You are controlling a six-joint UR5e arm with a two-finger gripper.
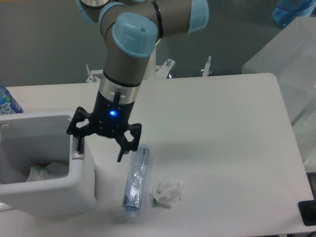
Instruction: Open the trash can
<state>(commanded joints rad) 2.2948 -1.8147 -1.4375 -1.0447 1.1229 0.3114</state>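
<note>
The trash can [74, 192] is a large boxy white bin at the lower left. Its top is uncovered and I see inside, where crumpled white paper [44, 171] lies. No flat lid shows over the opening. My gripper [98, 150] hangs tilted over the can's right wall, open and holding nothing. Its left finger [77, 144] reaches just inside the right rim, by a small grey part there. Its right finger [121, 154] is outside the can, above the table.
A crushed clear plastic bottle [136, 180] lies on the table just right of the can, with a crumpled paper wad [167, 191] beside it. A blue-labelled bottle [7, 101] stands at the left edge. Plastic-covered items [291, 54] are at the right. A black object [308, 213] sits at the bottom right corner.
</note>
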